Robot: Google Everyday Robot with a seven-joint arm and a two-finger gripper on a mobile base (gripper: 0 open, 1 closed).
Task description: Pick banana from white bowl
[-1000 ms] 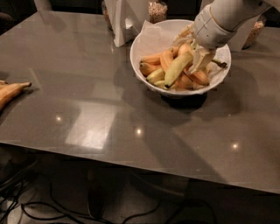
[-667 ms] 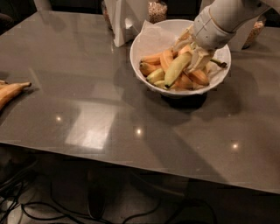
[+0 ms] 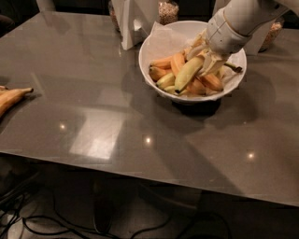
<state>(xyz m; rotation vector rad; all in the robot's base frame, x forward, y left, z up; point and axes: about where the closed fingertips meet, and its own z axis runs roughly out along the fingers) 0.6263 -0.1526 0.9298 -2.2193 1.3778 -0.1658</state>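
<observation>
Cables [image 3: 42,224] trail on the floor under the grey table [image 3: 140,121]. At its left edge lies a lone banana [image 3: 11,97], well apart from the bowl [image 3: 145,65]. In the paper-lined bowl the long greenish banana [image 3: 187,77] lies slantwise on top of shorter orange ones [image 3: 163,61], dark end toward the front. The gripper [image 3: 205,59] is down in the bowl at this banana's upper end; whether it has hold cannot be told. Behind stand a white block [image 3: 131,23] and a jar [image 3: 168,10].

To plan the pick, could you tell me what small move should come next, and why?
Probably a short straight lift: the end effector sits at the upper end of the banana, which lies atop shorter bananas in the white bowl.
</observation>
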